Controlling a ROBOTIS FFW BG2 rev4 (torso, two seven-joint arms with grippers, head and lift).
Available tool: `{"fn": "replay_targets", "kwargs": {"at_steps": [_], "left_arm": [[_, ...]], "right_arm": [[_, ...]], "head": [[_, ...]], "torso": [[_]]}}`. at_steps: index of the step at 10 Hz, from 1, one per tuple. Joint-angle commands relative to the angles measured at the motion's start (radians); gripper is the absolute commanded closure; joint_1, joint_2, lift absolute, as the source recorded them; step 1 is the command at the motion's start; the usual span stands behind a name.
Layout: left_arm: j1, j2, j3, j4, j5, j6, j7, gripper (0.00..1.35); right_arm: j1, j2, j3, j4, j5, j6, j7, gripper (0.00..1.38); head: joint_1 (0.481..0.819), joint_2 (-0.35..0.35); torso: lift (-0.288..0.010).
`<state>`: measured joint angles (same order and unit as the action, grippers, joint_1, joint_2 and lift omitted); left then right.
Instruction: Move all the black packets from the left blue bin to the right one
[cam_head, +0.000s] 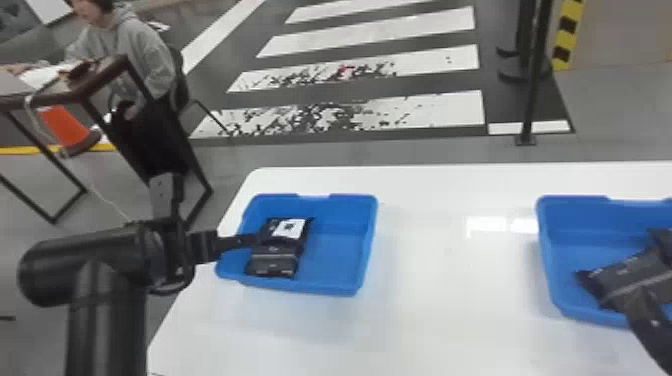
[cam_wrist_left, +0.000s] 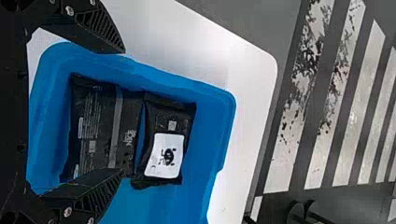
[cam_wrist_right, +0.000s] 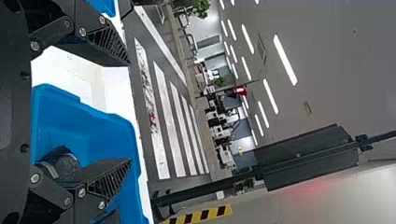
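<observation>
In the head view my left gripper (cam_head: 239, 242) reaches over the left side of the left blue bin (cam_head: 340, 289). A black packet with a white label (cam_head: 289, 228) lies in that bin beside a striped black packet (cam_head: 274, 260). The left wrist view has my left gripper (cam_wrist_left: 123, 111) with fingers wide apart above the striped packet (cam_wrist_left: 95, 126) and the labelled one (cam_wrist_left: 172, 114). My right gripper (cam_head: 645, 310) is over the right blue bin (cam_head: 575, 212), partly covering a black packet (cam_head: 617, 276). Its fingers are spread in the right wrist view, where the right gripper (cam_wrist_right: 129, 112) holds nothing.
Both bins stand apart on a white table (cam_head: 440, 310), with bare tabletop between them. Beyond its far edge are a floor with white stripes and a black post (cam_head: 532, 90). A dark-framed desk (cam_head: 75, 90) stands at the back left.
</observation>
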<state>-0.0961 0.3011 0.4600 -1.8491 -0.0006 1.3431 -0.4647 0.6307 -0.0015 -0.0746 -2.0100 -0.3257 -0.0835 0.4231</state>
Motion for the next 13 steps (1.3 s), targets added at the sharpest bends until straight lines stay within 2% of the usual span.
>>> {"fn": "replay_targets", "kwargs": {"at_steps": [1, 7, 10, 11, 12, 13], "left_arm": [[-0.029, 0.012, -0.035, 0.064, -0.001, 0.002, 0.000, 0.14], [-0.149, 0.030, -0.141, 0.280, 0.001, -0.001, -0.002, 0.14], [-0.184, 0.026, -0.157, 0.348, -0.033, 0.019, 0.000, 0.15], [-0.206, 0.023, -0.159, 0.397, -0.059, 0.024, 0.003, 0.22], [-0.216, 0.018, -0.163, 0.422, -0.063, 0.048, 0.012, 0.35], [-0.218, 0.015, -0.165, 0.432, -0.065, 0.061, 0.017, 0.56]], "right_arm": [[-0.005, 0.002, 0.007, 0.006, -0.003, 0.000, 0.000, 0.32], [-0.020, 0.002, 0.021, 0.026, -0.019, 0.005, 0.006, 0.32], [-0.025, 0.002, 0.025, 0.040, -0.033, 0.017, 0.009, 0.32], [-0.025, 0.002, 0.025, 0.043, -0.035, 0.020, 0.011, 0.32], [-0.029, 0.002, 0.029, 0.053, -0.043, 0.022, 0.011, 0.32], [-0.032, 0.002, 0.031, 0.055, -0.045, 0.022, 0.011, 0.33]], "head": [[0.695, 0.350], [0.695, 0.334], [0.695, 0.327], [0.695, 0.330], [0.695, 0.332], [0.695, 0.339]], "torso": [[-0.121], [-0.121], [-0.121], [-0.121], [-0.121], [-0.121]]}}
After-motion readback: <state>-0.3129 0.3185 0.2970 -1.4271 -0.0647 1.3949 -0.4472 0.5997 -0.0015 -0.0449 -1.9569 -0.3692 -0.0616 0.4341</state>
